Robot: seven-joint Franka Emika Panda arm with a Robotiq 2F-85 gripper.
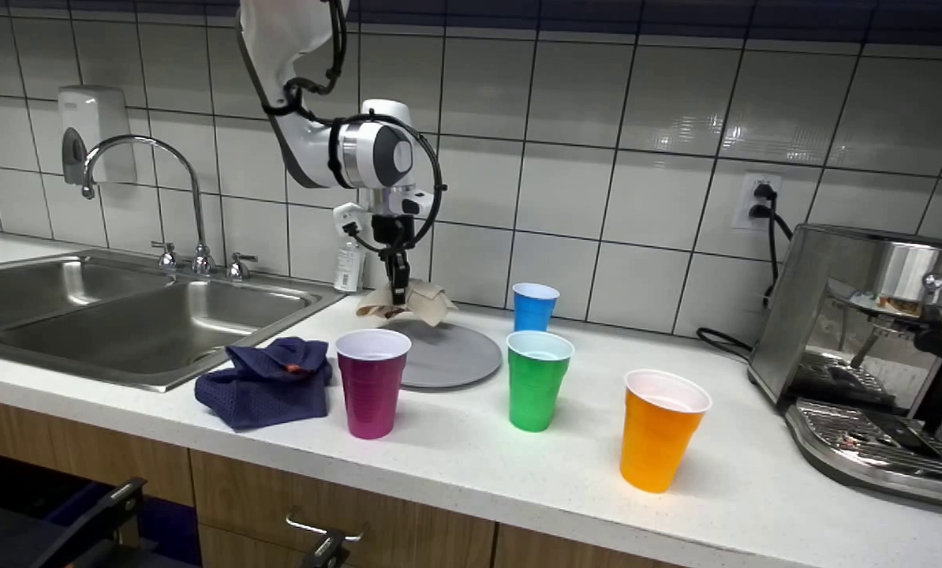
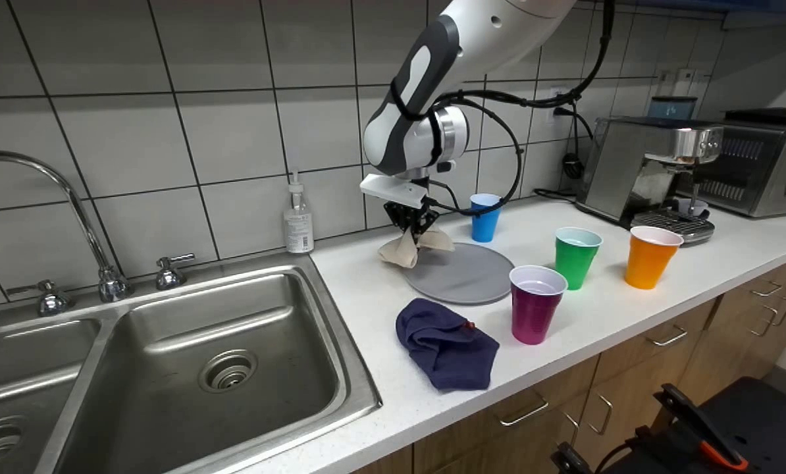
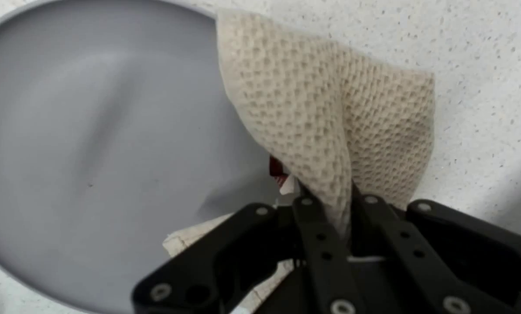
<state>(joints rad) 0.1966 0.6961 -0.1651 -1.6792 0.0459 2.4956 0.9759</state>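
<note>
My gripper (image 3: 337, 205) points down and is shut on a beige textured cloth (image 3: 286, 87), pinched between the fingers. In both exterior views the gripper (image 1: 399, 296) (image 2: 416, 227) holds the cloth (image 1: 430, 300) (image 2: 403, 251) at the wall-side edge of a round grey plate (image 1: 455, 359) (image 2: 465, 273). The cloth flares out on both sides of the fingers. In the wrist view the plate (image 3: 112, 152) lies left of the cloth. A small dark-red and white piece (image 3: 279, 171) shows beside the cloth, partly hidden. Whether the cloth touches the plate is hard to tell.
Around the plate stand a blue cup (image 1: 532, 309), a green cup (image 1: 536, 386), a maroon cup (image 1: 372, 386) and an orange cup (image 1: 659, 442). A crumpled navy cloth (image 2: 445, 342) lies near the sink (image 2: 261, 421). A soap bottle (image 2: 298, 227) and coffee machine (image 2: 623, 164) stand by the wall.
</note>
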